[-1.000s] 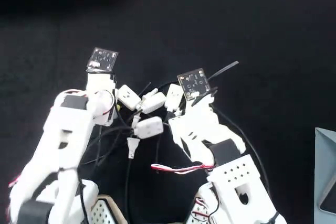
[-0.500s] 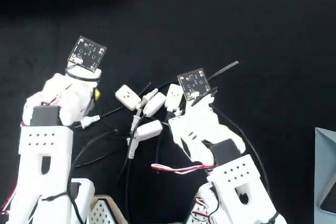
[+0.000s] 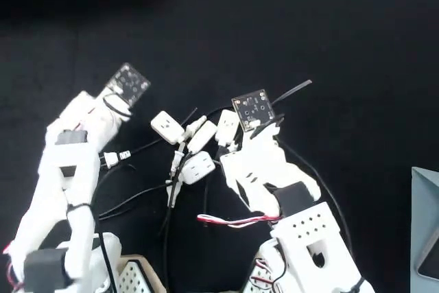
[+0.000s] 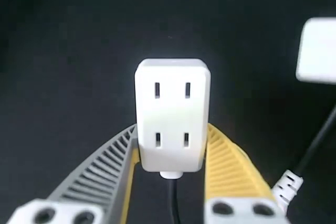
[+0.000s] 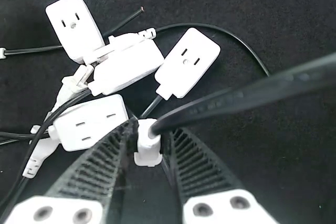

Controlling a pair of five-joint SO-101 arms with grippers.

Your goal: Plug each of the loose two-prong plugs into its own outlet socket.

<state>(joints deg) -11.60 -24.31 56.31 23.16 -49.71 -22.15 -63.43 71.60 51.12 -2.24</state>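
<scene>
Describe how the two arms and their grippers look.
The left arm and right arm are white plastic, each with a dark square board at the wrist; red-and-white wires loop at the right arm. The left gripper has one grey and one yellow ribbed finger; the right gripper has two dark ribbed fingers.

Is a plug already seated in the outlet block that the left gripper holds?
No, both slot pairs on the outlet block in the left gripper are empty.

The socket (image 4: 172, 114) is smooth, faintly glossy white plastic. Flanking it, the left pincer (image 4: 172, 129) has ribbed matt plastic fingers (image 4: 226, 166). The surface (image 4: 63, 35) behind it looks like matt black cloth.
</scene>
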